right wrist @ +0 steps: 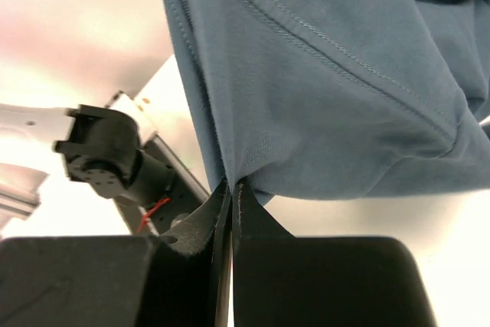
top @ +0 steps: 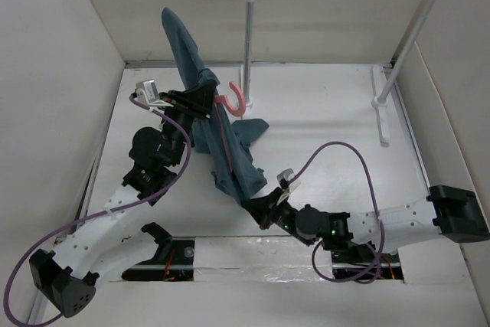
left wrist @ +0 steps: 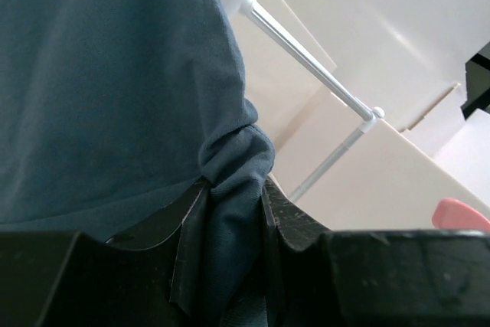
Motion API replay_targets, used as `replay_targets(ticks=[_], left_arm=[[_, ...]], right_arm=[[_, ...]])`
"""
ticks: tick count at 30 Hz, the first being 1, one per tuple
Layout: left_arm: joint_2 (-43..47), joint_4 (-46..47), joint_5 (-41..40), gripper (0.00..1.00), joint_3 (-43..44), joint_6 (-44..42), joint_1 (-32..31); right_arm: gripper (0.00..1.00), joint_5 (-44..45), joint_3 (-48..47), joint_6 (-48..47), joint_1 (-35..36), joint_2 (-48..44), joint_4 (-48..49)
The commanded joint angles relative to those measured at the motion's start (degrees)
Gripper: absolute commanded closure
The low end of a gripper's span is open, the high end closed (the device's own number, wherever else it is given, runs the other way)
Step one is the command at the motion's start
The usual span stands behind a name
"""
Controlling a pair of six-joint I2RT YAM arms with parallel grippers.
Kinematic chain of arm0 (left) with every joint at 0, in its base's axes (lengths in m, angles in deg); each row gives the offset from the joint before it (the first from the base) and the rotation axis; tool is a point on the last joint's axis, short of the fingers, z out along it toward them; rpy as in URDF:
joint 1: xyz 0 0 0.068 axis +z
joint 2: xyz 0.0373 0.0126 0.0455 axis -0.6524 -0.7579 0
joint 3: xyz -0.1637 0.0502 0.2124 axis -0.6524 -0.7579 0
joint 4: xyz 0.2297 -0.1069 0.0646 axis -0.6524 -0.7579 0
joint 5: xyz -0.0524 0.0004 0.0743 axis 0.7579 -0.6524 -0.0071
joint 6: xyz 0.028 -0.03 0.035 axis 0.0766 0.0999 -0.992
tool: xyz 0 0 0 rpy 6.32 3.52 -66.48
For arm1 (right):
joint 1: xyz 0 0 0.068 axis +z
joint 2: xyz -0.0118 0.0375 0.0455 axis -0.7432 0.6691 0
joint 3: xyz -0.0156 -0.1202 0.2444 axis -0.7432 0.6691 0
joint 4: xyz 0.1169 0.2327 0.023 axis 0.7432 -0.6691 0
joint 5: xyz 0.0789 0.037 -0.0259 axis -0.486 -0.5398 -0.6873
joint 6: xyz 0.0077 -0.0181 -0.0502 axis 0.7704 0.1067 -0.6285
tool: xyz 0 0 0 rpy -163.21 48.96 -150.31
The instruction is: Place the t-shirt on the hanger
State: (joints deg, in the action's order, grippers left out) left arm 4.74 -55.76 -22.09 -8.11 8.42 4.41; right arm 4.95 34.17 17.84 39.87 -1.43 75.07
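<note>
Nearest the lens in the left wrist view are the left gripper's (left wrist: 233, 216) own dark fingers (left wrist: 190, 223), clamped on a thick bunch of the t-shirt (left wrist: 115, 74). The rest of the teal cloth rises as a broad sheet above and to the left of that grip. Beyond the fingertips, to the right, runs the silver bar of the white rack (left wrist: 306, 51)

In the right wrist view the right gripper (right wrist: 232, 189) has its jaws pressed together on a thin edge of the t-shirt, right at the tips. The cloth fans up and to the right from there, and a stitched seam crosses it just above the grip

From the top external view the shirt hangs stretched between the two grippers above the table (top: 329, 128). The hanger (top: 237, 103) shows its pink hook just beside the left gripper, on the rack side, and its stem runs down along the cloth toward the right gripper. How much of the frame is already inside the shirt I cannot tell

I judge the step to be drawing the cloth over the hanger. To do it well, hold the left grip firm as the anchor. Pull with the right arm gently along the stem, because the tip-only pinch could slip
</note>
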Motion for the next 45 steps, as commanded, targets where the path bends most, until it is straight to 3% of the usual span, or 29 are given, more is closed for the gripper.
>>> replay_targets(ticks=[1, 5, 11, 20, 21, 22, 24, 25, 29, 31, 33, 34, 35, 37, 40, 45], left_arm=[[0.83, 13.47, -5.52, 1.0, 5.95, -6.3, 0.54], [1.0, 15.32, -3.42, 1.0, 3.15, -6.4, 0.54], [2.41, 17.35, -0.77, 1.0, -6.25, 2.2, 0.54], [9.96, 7.59, 5.46, 1.0, -13.19, 14.34, 0.54], [10.84, 6.63, 5.99, 1.0, -13.65, 15.74, 0.54], [12.5, 5.4, 6.34, 1.0, -13.91, 16.1, 0.54], [14.09, 0.84, 6.96, 1.0, -14.26, 16.28, 0.54], [15.75, -0.22, 7.14, 1.0, -14.61, 16.62, 0.54], [18.75, -6.99, 7.14, 1.0, -16.19, 16.63, 0.54], [20.07, -7.44, 7.23, 1.0, -17.42, 16.63, 0.54], [20.78, -7.0, 7.4, 1.0, -18.75, 17.15, 0.54], [20.87, -7.09, 7.49, 1.0, -18.84, 17.16, 0.54], [20.78, -7.26, 7.58, 1.0, -19.27, 17.42, 0.54], [21.39, -6.22, 8.1, 1.0, -20.32, 18.03, 0.54], [20.43, -4.8, 8.98, 1.0, -20.51, 18.65, 0.54], [20.6, -4.45, 9.16, 1.0, -20.77, 18.74, 0.54]], right_arm=[[1.0, 1.8, 2.95, 3.52, 3.35, -2.46, -7.74], [1.0, 3.38, 0.77, 3.96, 5.9, -6.32, -13.89], [1.0, -0.57, -11.53, -3.58, 6.61, -10.73, -21.01], [0.98, 2.06, -26.91, -5.01, 5.11, 10.7, -23.92], [0.91, 1.8, -27.54, -5.01, 5.11, 11.76, -24.27], [0.75, 1.54, -28.07, -4.92, 5.11, 12.55, -25.4], [0.55, 0.14, -28.42, -5.35, 5.11, 12.91, -25.5], [0.41, -0.3, -28.68, -5.88, 5.11, 12.65, -26.63], [0.26, 0.3, -30.62, -5.36, 5.11, 9.14, -35.07], [0.28, 0.74, -31.4, -5.62, 5.11, 6.06, -38.75], [0.41, 1.27, -31.85, -6.67, 5.11, 3.26, -39.48], [0.65, 1.53, -31.94, -7.2, 5.11, 2.63, -38.61], [0.82, 1.8, -32.11, -8.51, 4.5, 2.28, -37.9], [1.0, 1.8, -32.99, -9.83, 3.01, 2.8, -35.37], [1.0, 1.81, -35.45, -12.38, 0.55, 4.99, -31.76], [0.95, -7.06, -36.07, -13.53, -4.64, 8.51, -24.72]])
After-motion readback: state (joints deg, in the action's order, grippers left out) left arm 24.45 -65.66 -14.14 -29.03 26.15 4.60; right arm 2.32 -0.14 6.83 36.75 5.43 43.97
